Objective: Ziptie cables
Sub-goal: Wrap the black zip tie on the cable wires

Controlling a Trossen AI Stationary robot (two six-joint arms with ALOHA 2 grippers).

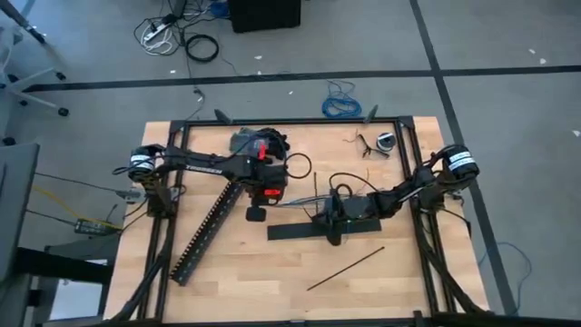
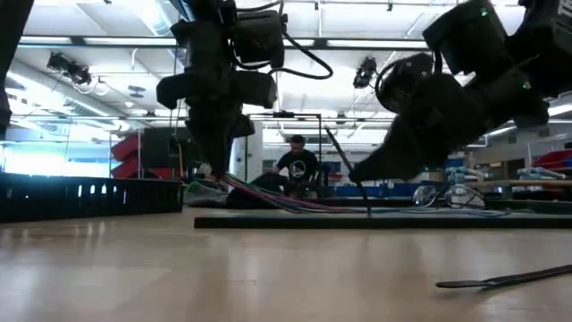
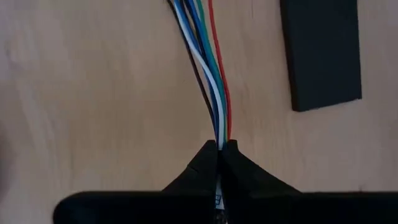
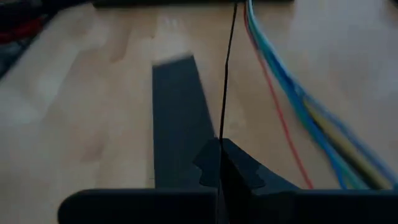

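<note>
Wooden table (image 1: pixel 272 272): slotted duct (image 1: pixel 207 229) beside left gripper (image 3: pixel 221 147), flat bar (image 1: pixel 322 230) beneath right gripper (image 4: pixel 219 144).

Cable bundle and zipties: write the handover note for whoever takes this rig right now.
Left gripper: shut on the bundle of thin blue, green, white and red cables, holding one end just above the wooden table, mid-table.
Right gripper: shut on a long thin black plastic ziptie, standing beside the bundle, over the wide flat black bar.
A second thin black ziptie lies loose on the table, near the front right.
Done: cables and one ziptie picked up.
Left: wrap the ziptie round the bundle, thread and tighten it; nothing is tied yet.
</note>
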